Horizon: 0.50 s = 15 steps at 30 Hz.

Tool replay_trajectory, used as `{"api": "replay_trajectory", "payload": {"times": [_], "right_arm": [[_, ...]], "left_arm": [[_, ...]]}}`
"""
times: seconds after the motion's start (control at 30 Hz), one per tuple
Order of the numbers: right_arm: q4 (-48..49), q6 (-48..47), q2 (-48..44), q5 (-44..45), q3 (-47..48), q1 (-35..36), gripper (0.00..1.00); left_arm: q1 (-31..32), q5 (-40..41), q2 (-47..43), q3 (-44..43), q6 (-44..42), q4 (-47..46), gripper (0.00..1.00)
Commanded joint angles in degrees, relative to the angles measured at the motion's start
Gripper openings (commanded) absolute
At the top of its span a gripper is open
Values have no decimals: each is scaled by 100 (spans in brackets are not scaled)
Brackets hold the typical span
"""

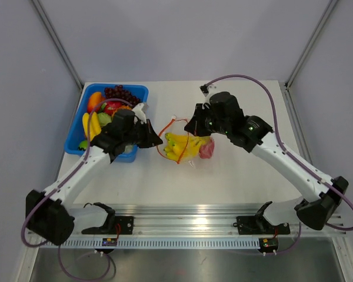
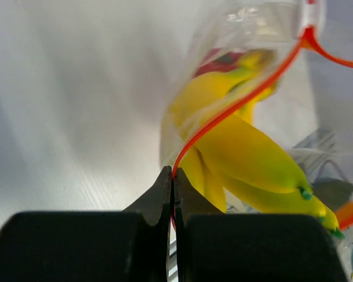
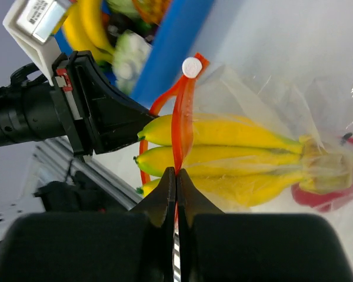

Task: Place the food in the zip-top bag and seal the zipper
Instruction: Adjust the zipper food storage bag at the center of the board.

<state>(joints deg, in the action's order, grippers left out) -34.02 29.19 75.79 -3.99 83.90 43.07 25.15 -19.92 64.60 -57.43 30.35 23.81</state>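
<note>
Zip-top bag [image 1: 192, 148] holding yellow food [image 1: 176, 144]. Clamped shut on zipper [image 2: 241, 103]: left hand [image 2: 173, 176] at nine o'clock, right hand [image 3: 176, 175] at two.

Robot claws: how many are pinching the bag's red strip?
2. The left gripper is shut on the zipper at the zip-top bag's left edge. The right gripper is shut on it farther along. Neither is hidden.
</note>
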Motion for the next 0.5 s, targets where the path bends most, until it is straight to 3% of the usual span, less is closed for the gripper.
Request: {"api": "replay_trajectory", "payload": {"times": [0.0,0.07,0.27,0.47], "right_arm": [[-314,-159,663,364,-208,-27,0],[-649,-212,762,496,143,-18,0],[-369,-335,87,145,742,-18,0],[0,-178,198,21,-56,-27,0]], "left_arm": [[183,-284,579,294,41,-228,0],[288,-205,624,-126,-37,7,0],[315,-468,264,-1400,-82,361,0],[315,-170,350,-860,-134,195,0]]}}
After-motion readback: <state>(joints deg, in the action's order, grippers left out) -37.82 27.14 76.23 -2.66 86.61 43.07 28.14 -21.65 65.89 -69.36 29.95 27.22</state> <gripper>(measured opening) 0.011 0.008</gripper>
